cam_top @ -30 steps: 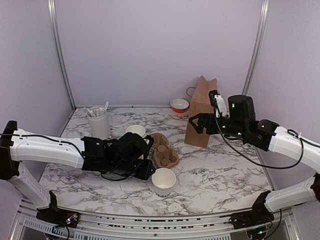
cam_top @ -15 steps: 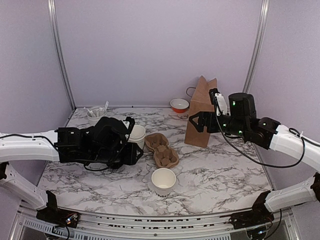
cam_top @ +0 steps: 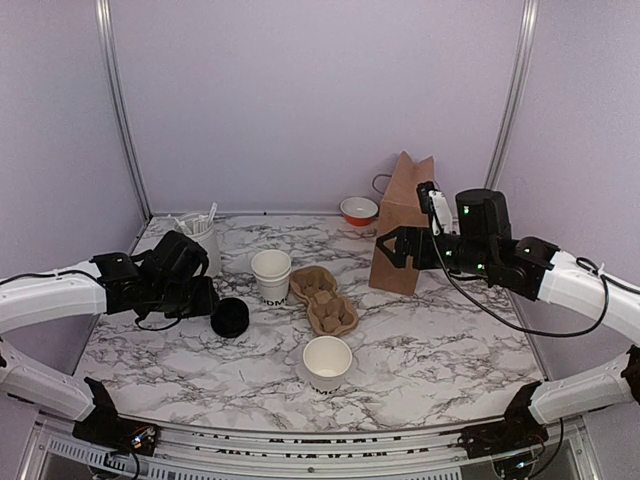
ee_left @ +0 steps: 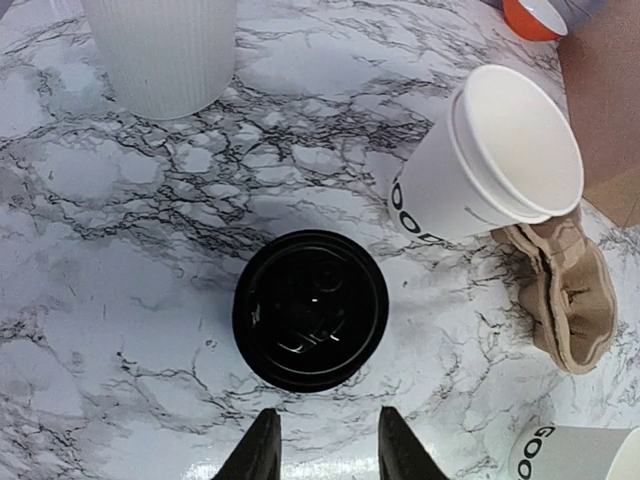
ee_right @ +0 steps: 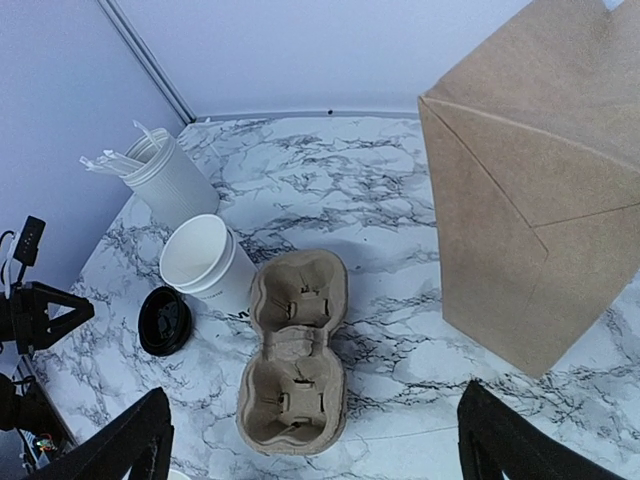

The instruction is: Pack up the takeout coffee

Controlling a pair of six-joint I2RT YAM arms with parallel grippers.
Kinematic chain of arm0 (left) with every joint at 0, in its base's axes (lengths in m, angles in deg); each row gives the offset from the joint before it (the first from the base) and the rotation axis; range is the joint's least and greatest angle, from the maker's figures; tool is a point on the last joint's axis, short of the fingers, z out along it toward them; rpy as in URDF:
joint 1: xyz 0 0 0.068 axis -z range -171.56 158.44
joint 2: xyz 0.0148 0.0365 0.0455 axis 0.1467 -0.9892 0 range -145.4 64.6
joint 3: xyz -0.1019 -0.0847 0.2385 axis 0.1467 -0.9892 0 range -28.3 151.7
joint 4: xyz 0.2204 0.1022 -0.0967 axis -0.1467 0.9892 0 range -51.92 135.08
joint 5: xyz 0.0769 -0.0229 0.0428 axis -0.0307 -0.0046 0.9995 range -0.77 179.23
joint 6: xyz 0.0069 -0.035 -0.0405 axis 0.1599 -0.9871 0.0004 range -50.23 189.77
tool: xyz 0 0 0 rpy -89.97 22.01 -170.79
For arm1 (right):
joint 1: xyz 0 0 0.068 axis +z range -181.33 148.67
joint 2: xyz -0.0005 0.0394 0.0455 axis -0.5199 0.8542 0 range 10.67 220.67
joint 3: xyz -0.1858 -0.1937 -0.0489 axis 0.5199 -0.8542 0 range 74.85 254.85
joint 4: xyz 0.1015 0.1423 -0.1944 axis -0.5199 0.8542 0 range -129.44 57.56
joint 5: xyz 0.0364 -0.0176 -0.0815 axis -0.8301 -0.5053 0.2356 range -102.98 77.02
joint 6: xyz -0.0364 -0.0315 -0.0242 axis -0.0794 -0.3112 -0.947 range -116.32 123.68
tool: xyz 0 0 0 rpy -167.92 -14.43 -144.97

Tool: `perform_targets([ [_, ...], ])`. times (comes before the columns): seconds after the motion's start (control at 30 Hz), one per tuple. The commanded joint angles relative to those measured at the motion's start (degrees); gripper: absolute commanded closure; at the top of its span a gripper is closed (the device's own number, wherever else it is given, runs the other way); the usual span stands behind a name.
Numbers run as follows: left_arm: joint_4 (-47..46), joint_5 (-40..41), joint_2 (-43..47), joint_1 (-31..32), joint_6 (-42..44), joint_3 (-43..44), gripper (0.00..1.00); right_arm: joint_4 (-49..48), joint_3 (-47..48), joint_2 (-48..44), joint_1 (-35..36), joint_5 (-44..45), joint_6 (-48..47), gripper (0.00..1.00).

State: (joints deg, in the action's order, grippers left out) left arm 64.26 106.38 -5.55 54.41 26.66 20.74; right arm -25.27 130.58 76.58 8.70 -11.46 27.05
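Top external view showed the marbled tabletop point(cam_top: 450, 350) with a brown paper bag point(cam_top: 402, 225) upright at the far right. The right gripper point(cam_top: 392, 248) hovered just beside the bag, jaws spread wide and empty. The left gripper point(ee_left: 328, 445) hung low at the left, jaws parted with nothing between them. A cardboard cup carrier point(cam_top: 322, 298) lay at centre. The takeout coffee point(cam_top: 271, 275) stood touching its left end, lettered and uncapped. A second lettered cup point(cam_top: 327, 362) sat nearer, well apart. The black lid point(ee_left: 311, 310) lay flat just left of the takeout coffee, directly ahead of the left jaws.

Capping looked like the step in hand. Done well, the jaws would straddle the lid's rim, lift it level, centre it over the cup mouth and press evenly, since an off-centre push could tip the light cup. Which face of the lid was up could not be told.
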Motion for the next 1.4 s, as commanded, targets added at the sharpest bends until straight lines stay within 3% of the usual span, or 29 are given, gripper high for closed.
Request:
perform_targets([
  [0.0,0.26,-3.01,-0.93,-4.77,2.43,-0.94,0.66,-0.54,-1.02,-0.84,0.34,-0.58,1.06,0.04],
  [0.33,-5.36,-8.06,-9.46,-12.1,7.05,-0.01,0.7,-1.07,-3.08,-3.21,0.27,-0.32,1.67,0.04],
  [0.9,-7.79,-5.66,-20.25,-12.33,10.23,4.73,0.64,-1.59,-5.21,-6.4,0.31,1.27,1.41,0.04],
  [1.37,-9.41,-6.22,-22.89,-12.33,9.96,3.4,0.66,-2.04,-6.72,-7.51,0.26,1.45,2.35,0.04],
])
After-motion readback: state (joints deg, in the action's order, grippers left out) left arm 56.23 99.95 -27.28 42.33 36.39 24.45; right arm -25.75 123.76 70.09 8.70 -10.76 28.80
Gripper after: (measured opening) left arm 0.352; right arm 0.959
